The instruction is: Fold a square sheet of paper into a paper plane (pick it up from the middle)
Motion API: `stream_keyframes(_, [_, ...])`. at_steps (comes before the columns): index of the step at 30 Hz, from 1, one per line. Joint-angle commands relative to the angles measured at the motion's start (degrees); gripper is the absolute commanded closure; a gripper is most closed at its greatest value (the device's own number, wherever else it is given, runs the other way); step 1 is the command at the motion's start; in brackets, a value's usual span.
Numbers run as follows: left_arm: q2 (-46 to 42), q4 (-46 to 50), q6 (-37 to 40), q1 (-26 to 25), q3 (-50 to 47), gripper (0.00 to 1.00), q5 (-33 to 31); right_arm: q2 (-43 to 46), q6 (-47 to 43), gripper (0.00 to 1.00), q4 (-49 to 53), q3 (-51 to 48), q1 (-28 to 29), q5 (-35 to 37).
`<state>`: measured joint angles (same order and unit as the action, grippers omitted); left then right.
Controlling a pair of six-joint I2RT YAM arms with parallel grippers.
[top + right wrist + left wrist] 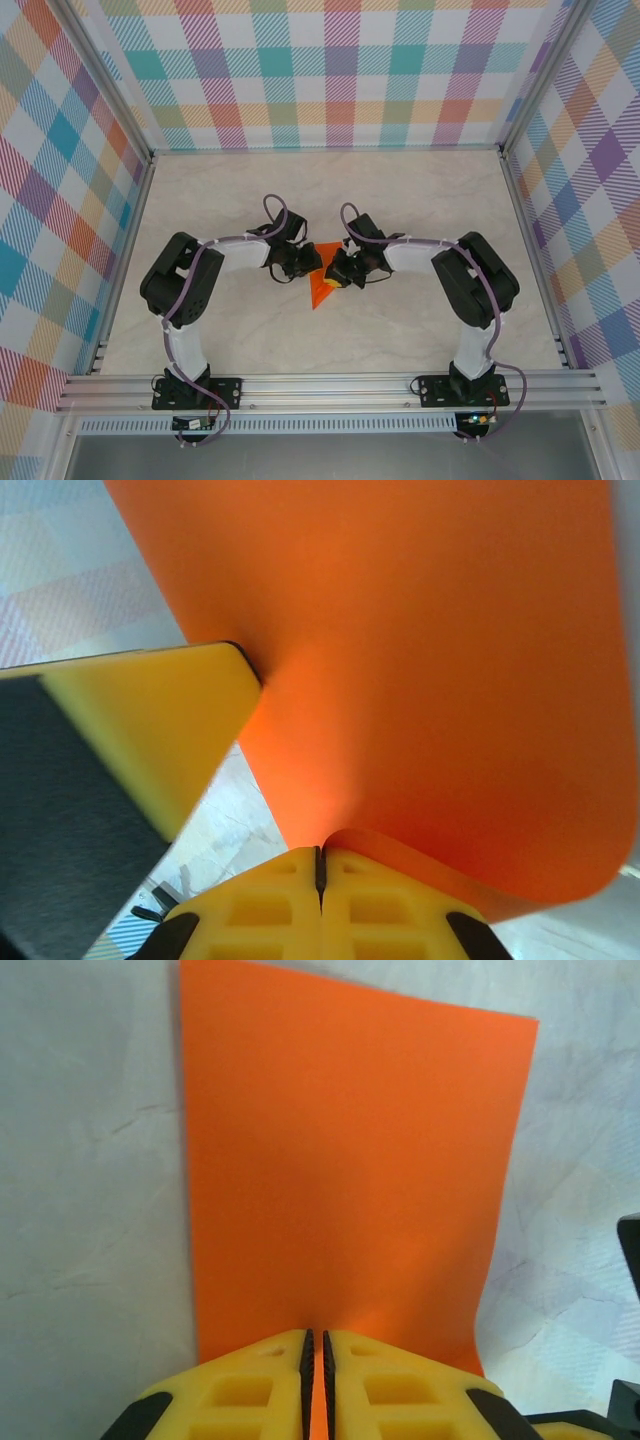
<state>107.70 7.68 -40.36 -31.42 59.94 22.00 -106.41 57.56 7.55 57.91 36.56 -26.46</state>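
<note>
Top cam first: nose to nose over mid-table, left gripper and right gripper nearly touching. Pinched by the right one, the orange sheet. Lifted off the surface at the pinch, broad end up by the grippers, narrowing to a point toward the near edge, just left of centre. Elbows of left arm and right arm flared out wide, bases bolted on the near rail. Checked walls all round.

Over to the left wrist cam: closing on the sheet's near edge, yellow fingers pressed almost flat together, just a thin sliver of orange in the slit. Beyond the tips, a tall flat panel of paper, straight edges L and R, far edge slanting down to the right, pale marbled table behind. Dark bit of the other gripper at far right.

Right wrist cam: shut tight, gripping the sheet where it bends round. Yellow fingers closed w/ no gap, paper curving out of the pinch and curling over at lower right. At left, big and close, one yellow finger of the left gripper touching the paper, black body below it. Single layer or doubled? Can't tell.
</note>
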Motion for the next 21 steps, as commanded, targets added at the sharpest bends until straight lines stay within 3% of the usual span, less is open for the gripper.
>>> stream_keyframes(1, [0.91,2.25,1.07,-0.13,1.16,0.87,-0.71,-1.36,-2.17,1.00,-0.30,1.72,0.53,-0.67])
stream_keyframes(21, [1.19,2.16,1.12,-0.13,0.71,0.89,-0.11,-3.96,-6.14,1.00,-0.99,4.31,0.90,-2.44])
